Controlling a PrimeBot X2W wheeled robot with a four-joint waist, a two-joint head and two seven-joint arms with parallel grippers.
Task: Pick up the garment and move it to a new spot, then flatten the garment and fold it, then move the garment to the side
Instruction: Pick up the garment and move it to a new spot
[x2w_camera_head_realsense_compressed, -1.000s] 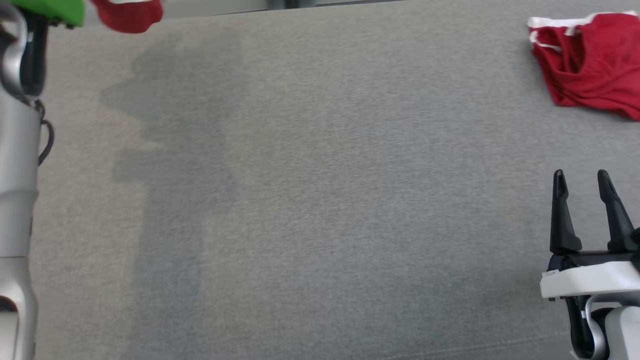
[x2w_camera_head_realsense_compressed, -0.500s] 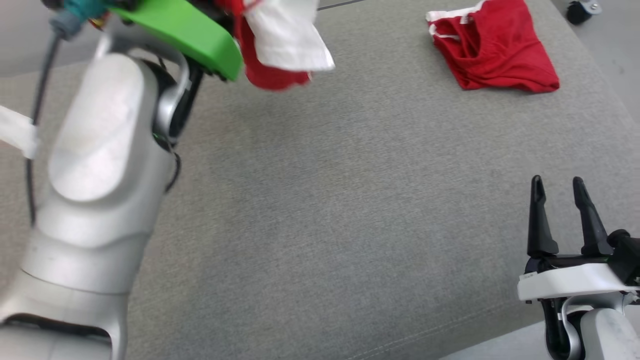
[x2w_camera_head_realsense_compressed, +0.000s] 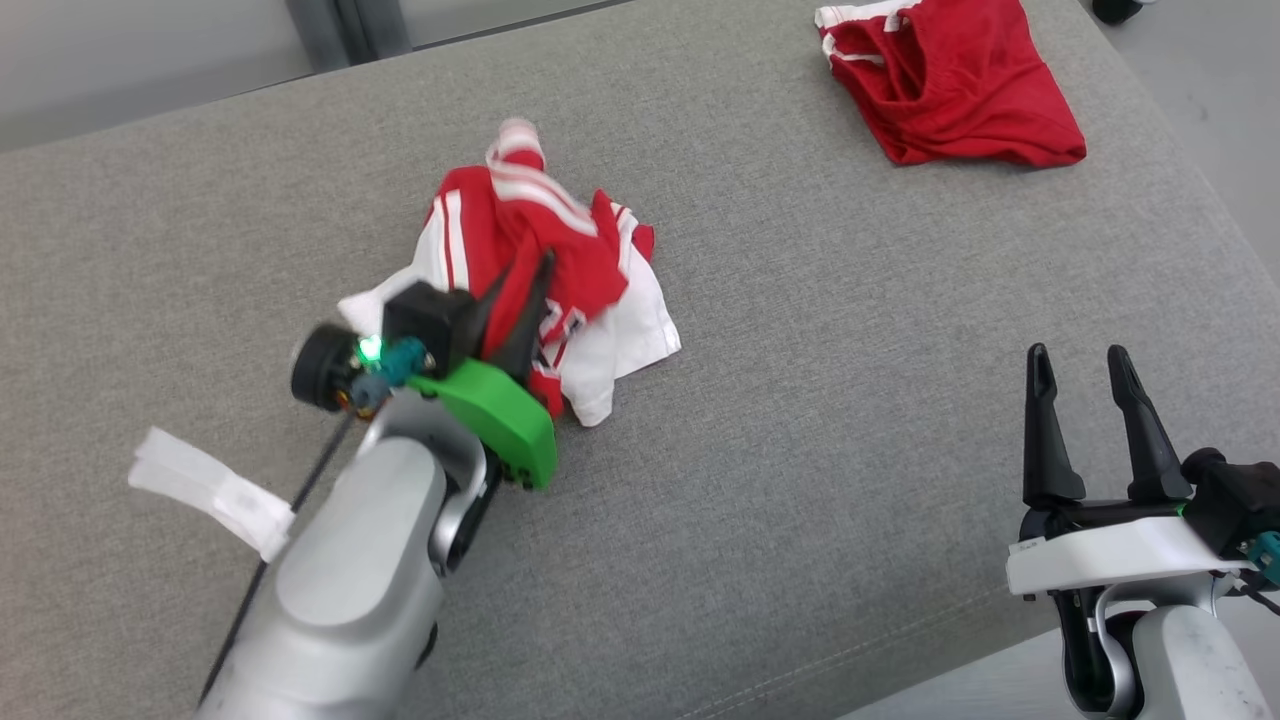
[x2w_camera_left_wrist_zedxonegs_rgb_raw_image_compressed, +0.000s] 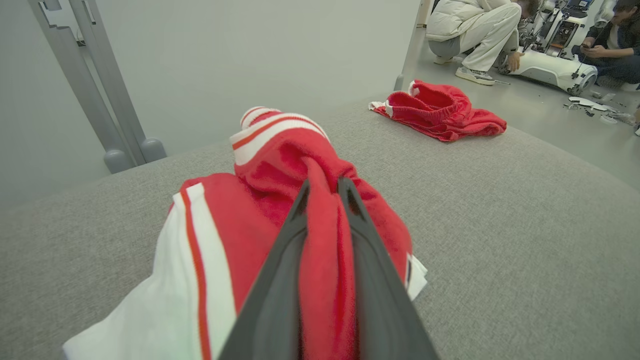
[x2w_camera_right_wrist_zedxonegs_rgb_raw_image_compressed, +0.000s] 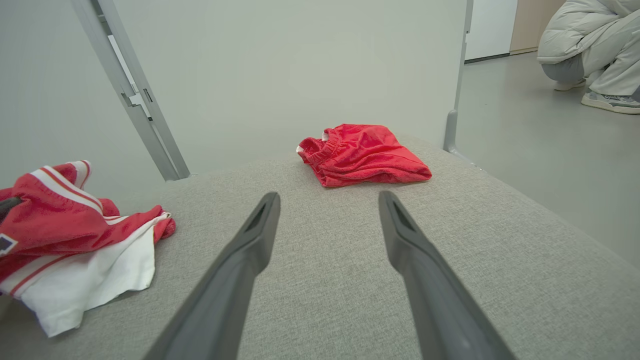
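A crumpled red and white garment (x2w_camera_head_realsense_compressed: 560, 250) lies in a heap on the grey cushion (x2w_camera_head_realsense_compressed: 800, 450), left of centre. My left gripper (x2w_camera_head_realsense_compressed: 520, 280) reaches into it from the near side. In the left wrist view its two dark fingers (x2w_camera_left_wrist_zedxonegs_rgb_raw_image_compressed: 325, 184) are pinched on a ridge of the red cloth (x2w_camera_left_wrist_zedxonegs_rgb_raw_image_compressed: 280, 160), and the heap rests on the cushion. My right gripper (x2w_camera_head_realsense_compressed: 1078, 355) stands open near the cushion's front right edge, nothing between its fingers (x2w_camera_right_wrist_zedxonegs_rgb_raw_image_compressed: 329, 196). The garment (x2w_camera_right_wrist_zedxonegs_rgb_raw_image_compressed: 65, 220) lies far to its left.
A second red garment, shorts with white trim (x2w_camera_head_realsense_compressed: 960, 90), lies at the cushion's far right corner (x2w_camera_right_wrist_zedxonegs_rgb_raw_image_compressed: 365, 155). The cushion's right edge drops to the floor. Grey metal posts (x2w_camera_left_wrist_zedxonegs_rgb_raw_image_compressed: 100, 85) stand behind. A person (x2w_camera_left_wrist_zedxonegs_rgb_raw_image_compressed: 480, 30) crouches on the floor beyond.
The head camera has shifted. My left gripper has come down from the upper left with the garment, which now rests in a heap on the cushion. The right gripper stays open.
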